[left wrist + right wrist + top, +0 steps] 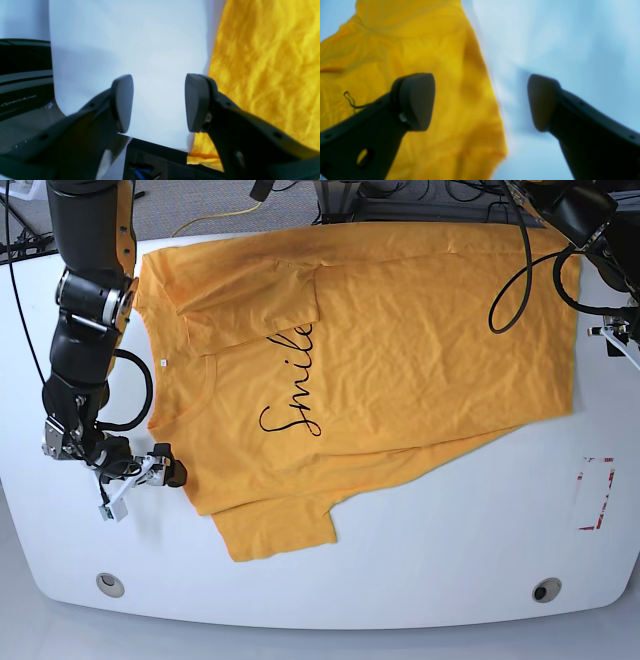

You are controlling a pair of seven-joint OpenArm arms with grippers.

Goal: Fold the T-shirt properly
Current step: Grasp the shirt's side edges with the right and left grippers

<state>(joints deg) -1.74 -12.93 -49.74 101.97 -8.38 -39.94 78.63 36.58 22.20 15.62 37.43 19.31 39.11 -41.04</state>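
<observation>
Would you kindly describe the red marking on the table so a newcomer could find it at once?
Start at the white table with the orange T-shirt spread across it. In the base view, look just right of the shirt's hem, near the table's edge: the red rectangular outline is the only mark on the bare white surface.

The right wrist view is blurred, so the T-shirt's [425, 82] weave and hem are soft. In the base view the left gripper is cut off at the right edge, and the T-shirt's [400, 340] far hem runs behind cables.
</observation>
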